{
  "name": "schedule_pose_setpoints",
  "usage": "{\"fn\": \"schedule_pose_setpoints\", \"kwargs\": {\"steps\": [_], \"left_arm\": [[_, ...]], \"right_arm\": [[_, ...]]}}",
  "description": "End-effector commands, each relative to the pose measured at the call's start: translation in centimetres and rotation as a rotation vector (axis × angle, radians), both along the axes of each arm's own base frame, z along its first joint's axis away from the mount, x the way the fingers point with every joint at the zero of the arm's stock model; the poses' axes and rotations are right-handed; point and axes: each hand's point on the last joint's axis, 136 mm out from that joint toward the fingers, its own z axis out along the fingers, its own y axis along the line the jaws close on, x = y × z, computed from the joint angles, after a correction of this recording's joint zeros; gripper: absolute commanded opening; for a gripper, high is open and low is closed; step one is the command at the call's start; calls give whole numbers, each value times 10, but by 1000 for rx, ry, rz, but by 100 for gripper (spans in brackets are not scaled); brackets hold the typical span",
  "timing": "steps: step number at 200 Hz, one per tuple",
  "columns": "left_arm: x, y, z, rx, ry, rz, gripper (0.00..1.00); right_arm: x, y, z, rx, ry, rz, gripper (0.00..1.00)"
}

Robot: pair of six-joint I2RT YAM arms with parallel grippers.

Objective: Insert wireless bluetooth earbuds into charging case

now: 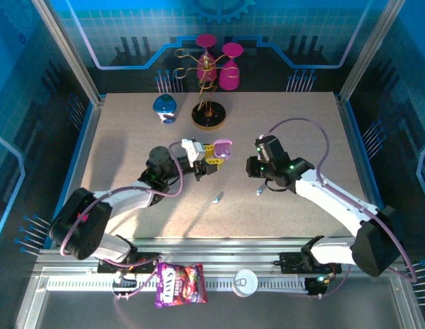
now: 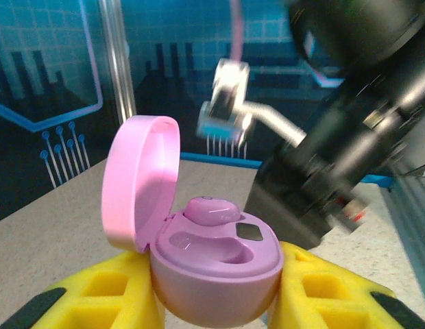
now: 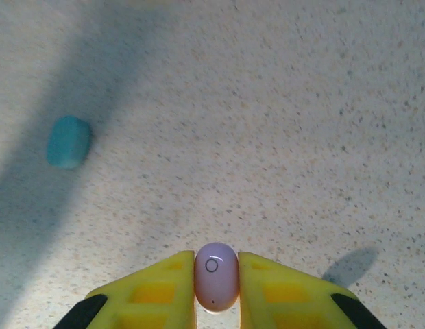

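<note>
Yellow fingers (image 2: 103, 301) sit right up against the lens in the left wrist view. The left gripper (image 2: 216, 305) is clamped on the base of the pink charging case (image 2: 219, 271), which sits upright with its lid (image 2: 140, 181) flipped up on the left. One seated earbud (image 2: 211, 209) is already in the far well, and the empty socket (image 2: 195, 245) faces up beside it. The right arm (image 2: 336, 157) looms dark just right of the case, on the side away from the lid, so I'd guess the lid isn't blocking anything. In the right wrist view, the right gripper (image 3: 216, 291) is pinched on the second pink earbud (image 3: 216, 274), long axis running along the fingers, hanging over the tabletop (image 3: 281, 103). A pale blue earbud (image 3: 68, 141) lies loose off to the left. From the top, the right gripper is just to the right of the held case, so that pink bud has to travel toward the robot's left and drop into the open socket. Another blue earbud (image 1: 218, 197) lies nearer the bases, out of the way. The blue case (image 1: 164, 107) and the glass rack (image 1: 209, 96) are close together at the back.
</note>
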Motion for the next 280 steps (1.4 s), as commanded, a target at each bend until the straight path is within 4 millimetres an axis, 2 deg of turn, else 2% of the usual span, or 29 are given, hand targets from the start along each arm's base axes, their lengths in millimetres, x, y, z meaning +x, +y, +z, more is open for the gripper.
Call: {"fn": "schedule_pose_setpoints", "kwargs": {"steps": [1,41,82,135,280], "left_arm": [[18,2,9,-47,-107,106,27],[25,-10,-14,-27,-75,117,27],[20,-22,-25,-6,-57,102,27],[13,-29,-22,-24,-41,97,27],[21,-27,5,-90,-45,139,26]], "right_arm": [[-2,8,40,15,-96,21,18],[-7,41,86,77,-220,148,19],[0,67,103,133,-263,226,19],[8,84,99,158,-252,258,19],[8,89,70,156,-188,262,19]]}}
